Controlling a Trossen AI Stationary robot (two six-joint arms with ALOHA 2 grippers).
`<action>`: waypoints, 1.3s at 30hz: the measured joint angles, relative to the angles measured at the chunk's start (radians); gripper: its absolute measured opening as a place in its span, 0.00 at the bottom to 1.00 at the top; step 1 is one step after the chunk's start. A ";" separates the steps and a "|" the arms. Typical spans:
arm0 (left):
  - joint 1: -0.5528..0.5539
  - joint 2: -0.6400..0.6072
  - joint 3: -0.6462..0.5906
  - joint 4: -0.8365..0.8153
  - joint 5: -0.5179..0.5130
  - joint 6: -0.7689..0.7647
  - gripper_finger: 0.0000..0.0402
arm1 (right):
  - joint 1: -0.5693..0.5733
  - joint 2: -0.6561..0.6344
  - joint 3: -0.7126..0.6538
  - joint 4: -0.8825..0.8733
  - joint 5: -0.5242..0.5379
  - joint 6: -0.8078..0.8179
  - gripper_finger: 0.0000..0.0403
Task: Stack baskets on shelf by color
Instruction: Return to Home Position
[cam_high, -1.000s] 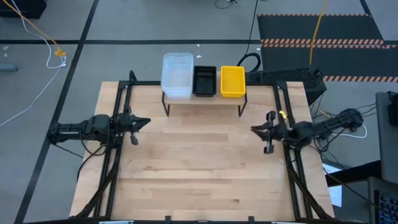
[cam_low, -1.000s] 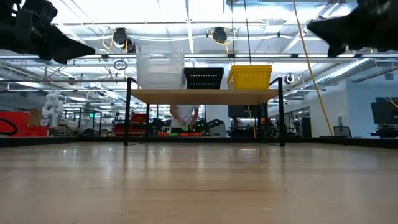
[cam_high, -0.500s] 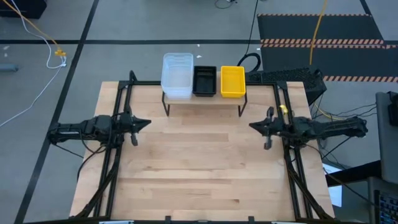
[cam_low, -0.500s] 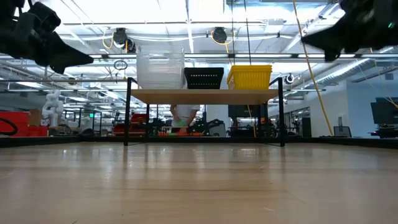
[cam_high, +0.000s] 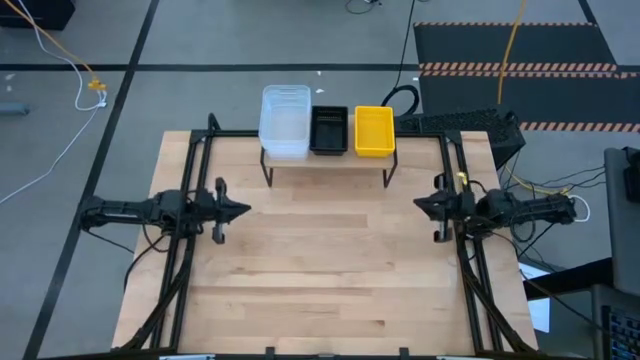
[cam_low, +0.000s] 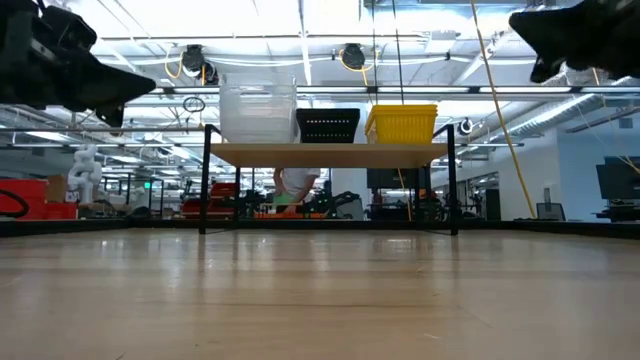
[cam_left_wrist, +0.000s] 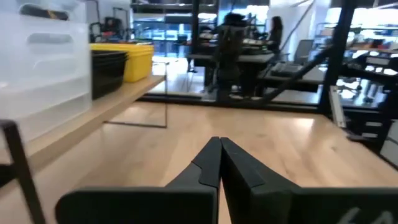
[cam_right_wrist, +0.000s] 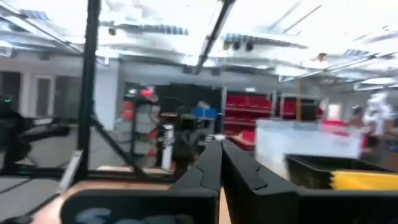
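high view: clear baskets (cam_high: 285, 122), black baskets (cam_high: 329, 130) and yellow baskets (cam_high: 374, 131) stand side by side on the shelf (cam_high: 325, 158), sorted by color, so i judge the stacking done. left gripper (cam_high: 243, 210) and right gripper (cam_high: 419, 204) wait at the sides of the table (cam_high: 320, 280), well apart from them. low view: the three stacks stand upright. wrist views: my fingers (cam_left_wrist: 208, 165) on both arms are pressed together, holding nothing.

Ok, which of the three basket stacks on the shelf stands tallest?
The clear stack at the shelf's left end, seen from above; it rises well above the black stack and the yellow stack.
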 joint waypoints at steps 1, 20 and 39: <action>-0.003 0.002 0.000 0.005 0.009 0.002 0.03 | -0.002 -0.001 0.000 -0.010 -0.021 0.007 0.00; -0.011 0.011 0.000 0.006 0.008 0.076 0.09 | -0.010 0.007 -0.003 -0.295 0.085 0.158 0.00; -0.011 0.012 0.000 0.011 0.008 0.076 0.09 | -0.025 0.057 -0.004 -0.190 0.004 0.225 0.00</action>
